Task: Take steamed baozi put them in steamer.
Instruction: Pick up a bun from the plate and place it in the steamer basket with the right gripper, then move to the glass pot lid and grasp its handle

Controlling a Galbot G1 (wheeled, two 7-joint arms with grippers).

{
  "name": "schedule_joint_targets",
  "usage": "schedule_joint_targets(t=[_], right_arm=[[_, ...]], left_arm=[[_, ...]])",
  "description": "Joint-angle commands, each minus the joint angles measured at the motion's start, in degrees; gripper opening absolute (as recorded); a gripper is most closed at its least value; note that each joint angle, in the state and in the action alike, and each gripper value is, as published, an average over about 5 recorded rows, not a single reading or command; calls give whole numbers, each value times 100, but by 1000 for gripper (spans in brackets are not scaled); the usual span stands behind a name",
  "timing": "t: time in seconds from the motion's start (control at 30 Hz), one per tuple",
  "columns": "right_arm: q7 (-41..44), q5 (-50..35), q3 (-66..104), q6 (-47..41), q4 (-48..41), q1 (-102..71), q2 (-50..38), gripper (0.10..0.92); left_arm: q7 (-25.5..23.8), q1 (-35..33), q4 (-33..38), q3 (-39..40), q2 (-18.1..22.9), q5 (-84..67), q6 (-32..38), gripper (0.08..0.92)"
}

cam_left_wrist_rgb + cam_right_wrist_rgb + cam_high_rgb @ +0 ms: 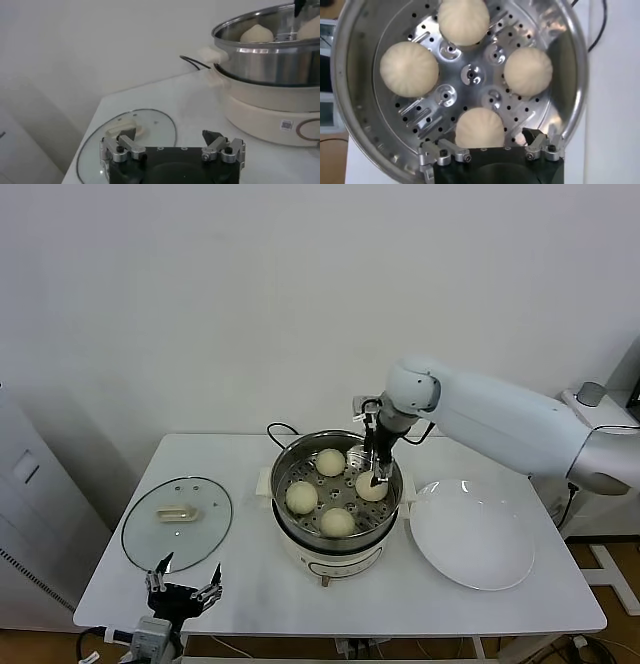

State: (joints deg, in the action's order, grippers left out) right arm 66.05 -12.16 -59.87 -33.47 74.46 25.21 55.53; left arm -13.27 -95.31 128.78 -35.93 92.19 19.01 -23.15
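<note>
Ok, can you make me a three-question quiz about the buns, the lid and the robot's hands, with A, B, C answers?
1. Where is the glass lid?
A. On the steamer
B. Flat on the table, on the robot's left of the steamer
C. On the white plate

2. How many baozi are in the steamer?
A. Two
B. Three
C. Four

3. What is the right gripper doing?
A. Open, above a bun in the steamer
B. Squeezing the lid handle
C. Resting on the plate

Answers: 1 B, the lid lies on the table near the left gripper. 2 C, four buns sit on the holed floor. 3 A, its jaws stand apart over the bun, and the plate is empty.
</note>
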Motion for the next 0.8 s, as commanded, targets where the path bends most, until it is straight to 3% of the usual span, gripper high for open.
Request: schedule_joint_targets(t=[0.03, 0.27, 0.53, 0.8], right_arm=[[-24, -96, 1563, 87, 577, -378, -784, 823], [-1278, -468, 3987, 409, 984, -2087, -1392, 823], [-3180, -1727, 6070, 1485, 1165, -4203, -1790, 823], [-4531, -2342, 8728, 2606, 1346, -6747, -755, 823]], left_arm=[[34, -31, 168, -90, 235, -462, -171, 823], [283, 67, 259, -141, 220, -1320, 26, 823], [596, 180, 312, -58, 246, -1530, 487, 823], [622, 729, 279, -283, 232, -1309, 500, 823]])
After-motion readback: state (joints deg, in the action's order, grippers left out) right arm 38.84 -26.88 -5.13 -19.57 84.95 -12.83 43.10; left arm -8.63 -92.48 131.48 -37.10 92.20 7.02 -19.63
